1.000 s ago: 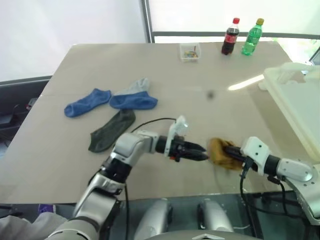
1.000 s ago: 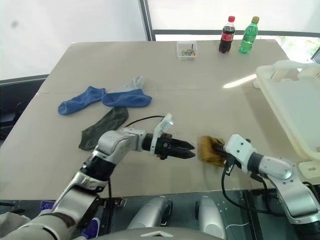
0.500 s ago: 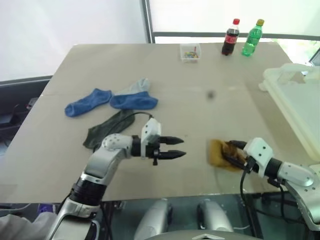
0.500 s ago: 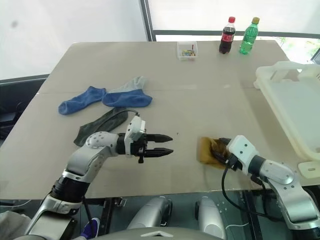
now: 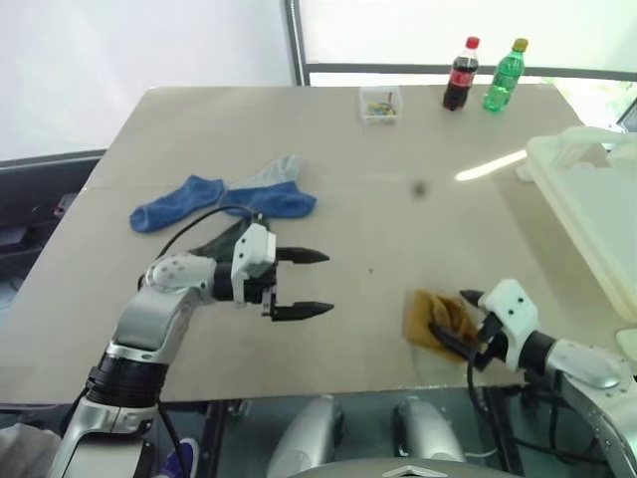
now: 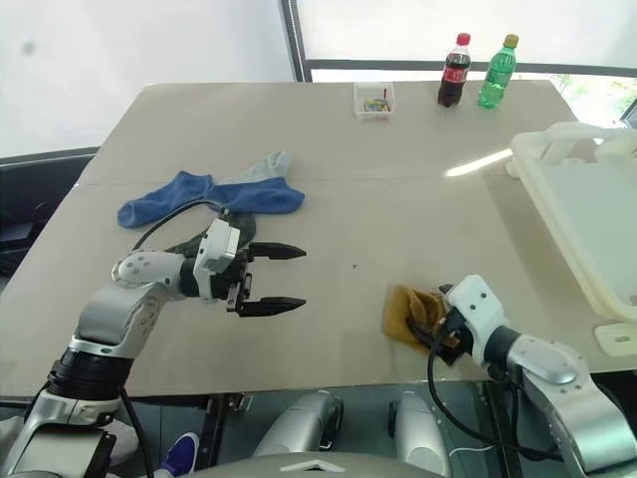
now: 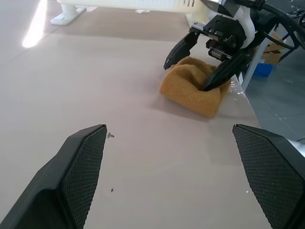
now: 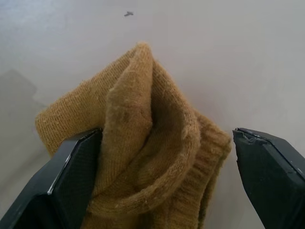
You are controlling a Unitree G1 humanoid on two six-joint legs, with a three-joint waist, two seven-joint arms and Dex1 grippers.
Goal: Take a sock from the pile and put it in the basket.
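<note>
So far nothing is binned: the yellow sock (image 5: 434, 317) lies between the right gripper's (image 5: 460, 321) wide-spread fingers, the left gripper (image 5: 311, 283) gapes empty, and the basket (image 5: 587, 204) waits at 2 o'clock.

Mustard sock (image 6: 406, 315) crumpled near the surface's (image 6: 398, 189) front edge, right gripper (image 6: 435, 329) at it, fingers spread. Left gripper (image 6: 284, 276) wide open, empty, over bare surface. Blue socks (image 6: 209, 197) far left; basket (image 6: 587, 214) right.

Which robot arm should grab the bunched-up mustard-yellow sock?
The right one. The open right gripper already straddles the bunched mustard-yellow sock, on the large white plastic basket's side; the open left gripper hovers farther away.
</note>
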